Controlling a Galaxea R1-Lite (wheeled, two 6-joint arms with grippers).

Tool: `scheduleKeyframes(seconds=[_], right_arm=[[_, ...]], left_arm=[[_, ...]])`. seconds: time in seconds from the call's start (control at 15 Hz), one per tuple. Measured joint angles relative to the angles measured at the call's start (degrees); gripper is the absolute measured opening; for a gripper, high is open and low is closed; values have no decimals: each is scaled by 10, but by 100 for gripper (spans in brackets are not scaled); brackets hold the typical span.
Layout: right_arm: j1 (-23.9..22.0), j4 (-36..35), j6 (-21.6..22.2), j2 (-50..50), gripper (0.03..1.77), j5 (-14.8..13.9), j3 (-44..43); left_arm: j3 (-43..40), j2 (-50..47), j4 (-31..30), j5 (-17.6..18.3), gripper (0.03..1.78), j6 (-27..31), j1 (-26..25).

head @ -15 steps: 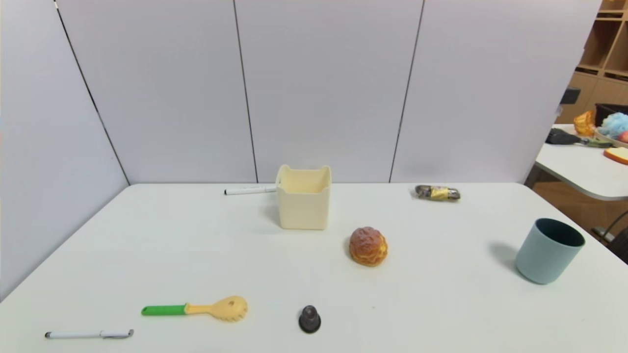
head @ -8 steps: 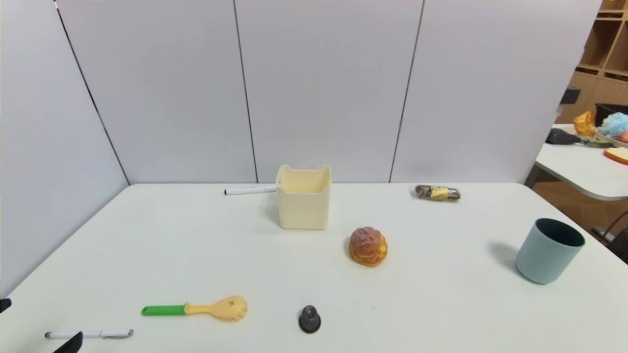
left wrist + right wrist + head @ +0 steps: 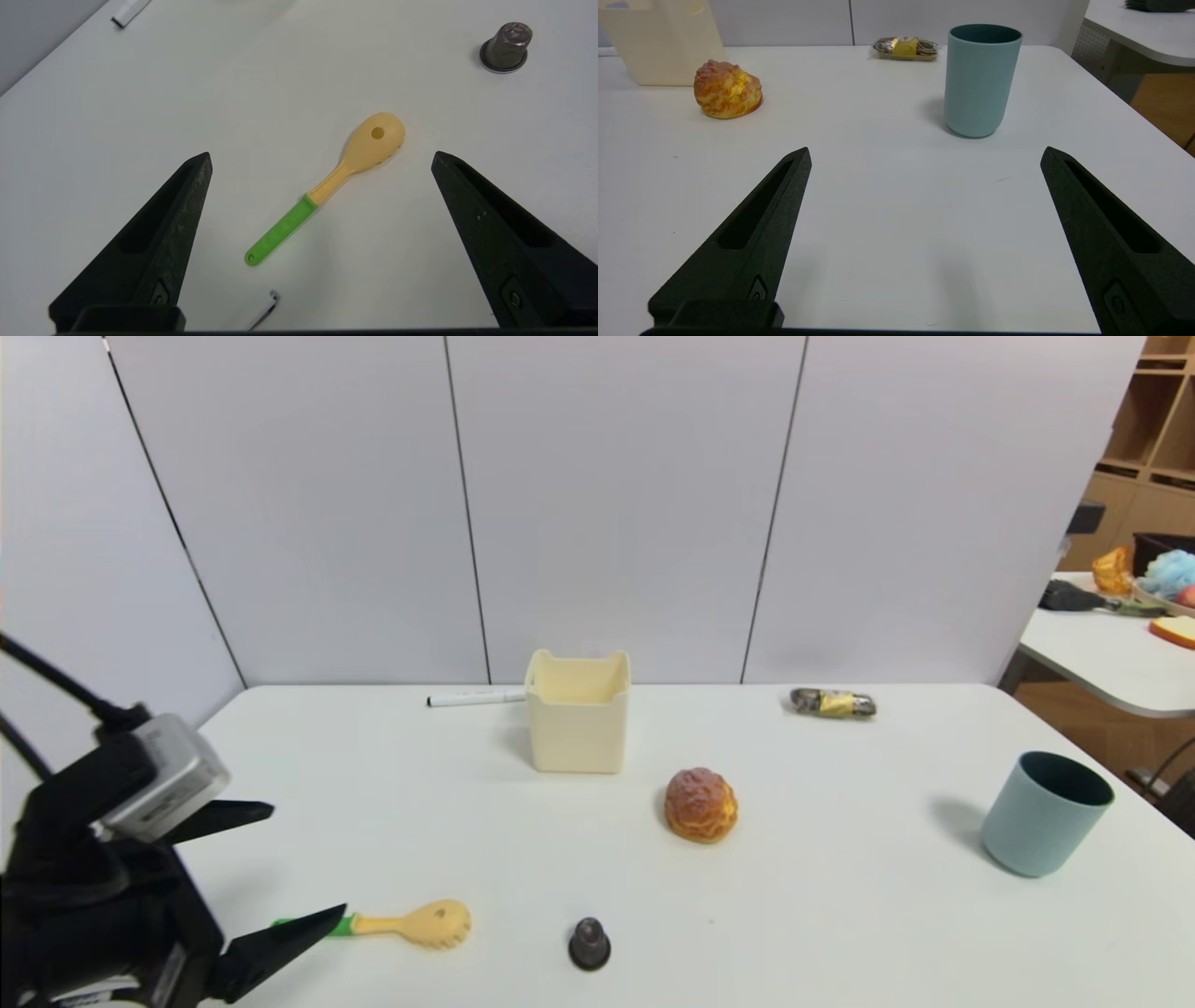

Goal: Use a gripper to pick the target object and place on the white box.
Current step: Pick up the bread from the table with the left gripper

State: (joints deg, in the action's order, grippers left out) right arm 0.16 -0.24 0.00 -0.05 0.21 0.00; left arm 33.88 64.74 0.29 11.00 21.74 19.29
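On the white table (image 3: 840, 915), just right of your cream white box (image 3: 577, 726), sits the target object (image 3: 700, 805), a bumpy, glossy golden-brown bun; your left gripper (image 3: 271, 863) hangs spread apart and empty above the green-handled spoon (image 3: 392, 924).

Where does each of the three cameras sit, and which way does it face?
Head view: high on the robot, looking forward and down over the white table; left end effector open at lower left.
Left wrist view: on the left arm, looking down at the green-handled spoon; own fingers frame it.
Right wrist view: low, level, facing cream puff, blue cup and white box; right end effector open.
Shared: head and left wrist both show spoon and dark knob.
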Motion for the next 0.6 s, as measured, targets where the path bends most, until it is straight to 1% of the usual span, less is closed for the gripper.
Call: scheduleKeyframes(seconds=[0.27,0.6], right_arm=[[0,0,0,0,170,0,0],[0,0,0,0,170,0,0]], left_arm=[[93,137,-1,2,169,1,89],[192,277,-1,3,169,0,157]])
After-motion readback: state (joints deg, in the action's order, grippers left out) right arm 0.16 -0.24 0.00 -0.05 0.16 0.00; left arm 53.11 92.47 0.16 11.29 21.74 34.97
